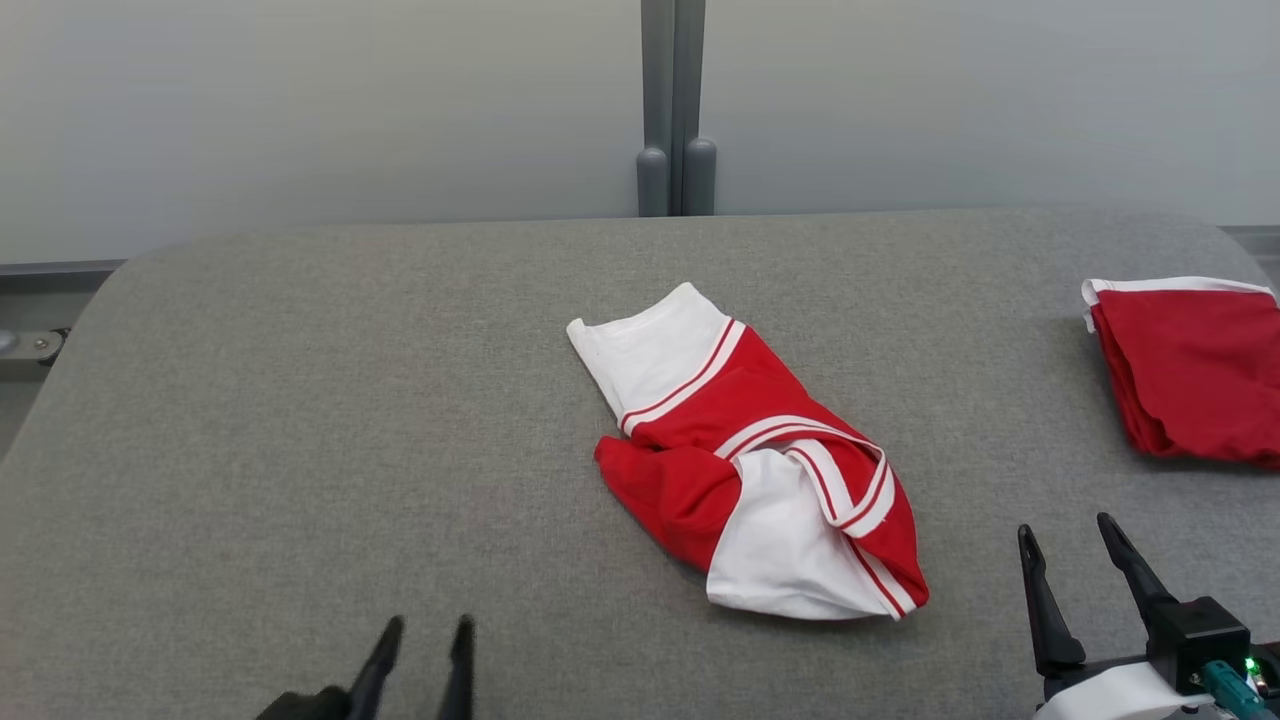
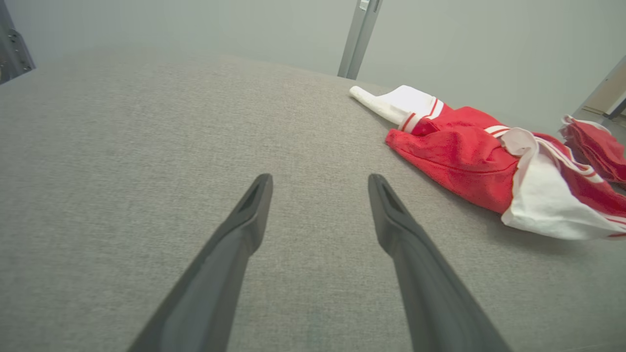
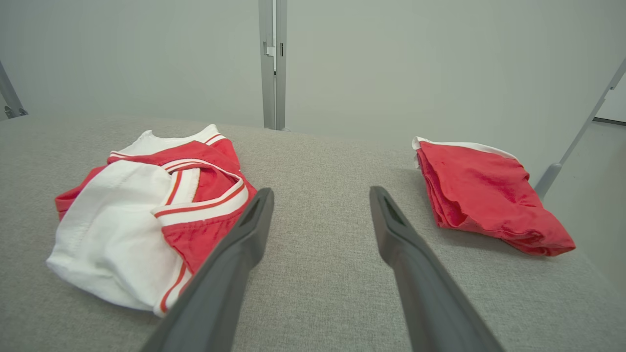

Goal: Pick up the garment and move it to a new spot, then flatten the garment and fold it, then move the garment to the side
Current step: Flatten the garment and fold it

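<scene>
Nearest the head camera are the two grippers, both with fingers spread wide and nothing between them: the left gripper [image 1: 430, 625] low on the near side, the right gripper [image 1: 1065, 525] a little further in. Between them, on the grey counter [image 1: 300, 420], lies the garment [image 1: 760, 460], a crumpled red and white piece, not yet lifted. Its long axis runs on a slant: one white end points away and to the robot's left, while the other white end, with the striped hem, comes toward the robot and to its right. That near end is what the coming move turns on. The right gripper stands just to the right of the garment's near end, about level with it and apart from the cloth. The left gripper sits well to the left of the garment, nearer the robot than any part of it. So I judge the right arm the closer one for a first pinch at the near hem; the left would have to travel forward and rightward over bare counter to reach the red fold on the garment's left flank. Right of the garment, well apart from it, a second red cloth [image 1: 1190, 370] lies folded
</scene>
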You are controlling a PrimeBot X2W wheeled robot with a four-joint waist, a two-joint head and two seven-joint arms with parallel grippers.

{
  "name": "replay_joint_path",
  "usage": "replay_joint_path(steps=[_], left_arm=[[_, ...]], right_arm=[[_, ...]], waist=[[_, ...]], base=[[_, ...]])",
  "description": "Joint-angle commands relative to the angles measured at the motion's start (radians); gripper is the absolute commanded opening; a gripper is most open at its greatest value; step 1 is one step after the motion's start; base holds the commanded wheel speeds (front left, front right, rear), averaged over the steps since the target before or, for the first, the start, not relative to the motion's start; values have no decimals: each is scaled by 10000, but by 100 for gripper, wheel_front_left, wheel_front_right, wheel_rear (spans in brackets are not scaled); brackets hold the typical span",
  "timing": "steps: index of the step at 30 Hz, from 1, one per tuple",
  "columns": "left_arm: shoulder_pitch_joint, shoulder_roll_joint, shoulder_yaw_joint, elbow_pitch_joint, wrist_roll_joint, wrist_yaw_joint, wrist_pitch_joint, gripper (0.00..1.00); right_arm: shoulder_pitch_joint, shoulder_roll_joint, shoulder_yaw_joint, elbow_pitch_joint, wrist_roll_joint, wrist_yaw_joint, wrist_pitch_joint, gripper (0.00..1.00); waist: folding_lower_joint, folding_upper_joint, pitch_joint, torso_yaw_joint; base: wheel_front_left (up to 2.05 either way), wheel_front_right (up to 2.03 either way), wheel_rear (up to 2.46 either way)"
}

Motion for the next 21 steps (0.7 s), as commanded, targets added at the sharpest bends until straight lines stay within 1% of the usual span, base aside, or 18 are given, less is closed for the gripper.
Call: replay_joint_path(steps=[1,3,6,10,11,15,21], left_arm=[[-427,-120,-412,24,-72,-59,81,100],[-869,-280,-1085,184,-263,-69,306,100],[-1590,-518,-2231,524,-826,-75,845,100],[-2447,-635,-3224,1164,-1697,-79,1316,100],[-2447,-635,-3224,1164,-1697,-79,1316,100],[-3146,-609,-3821,1993,-2108,-80,1343,100],[-3720,-581,-4288,2902,-2803,-82,1314,100]], right_arm=[[-128,-57,50,-43,-26,-8,2,100],[-224,-97,130,-80,-6,-8,3,100],[-381,-173,266,-106,33,-8,2,100],[-628,-200,353,-156,45,-8,2,100],[-628,-200,353,-156,45,-8,2,100],[-806,-189,348,-133,72,-8,2,100],[-960,-209,339,-160,97,-8,2,100]], waist=[[0,0,186,-165],[0,0,331,-292],[0,0,557,-533],[0,0,933,-955],[0,0,933,-955],[0,0,1165,-1369],[0,0,1490,-1814]], base=[[0,0,0],[0,0,0],[0,0,0],[0,0,0],[0,0,0],[0,0,0],[0,0,0]])
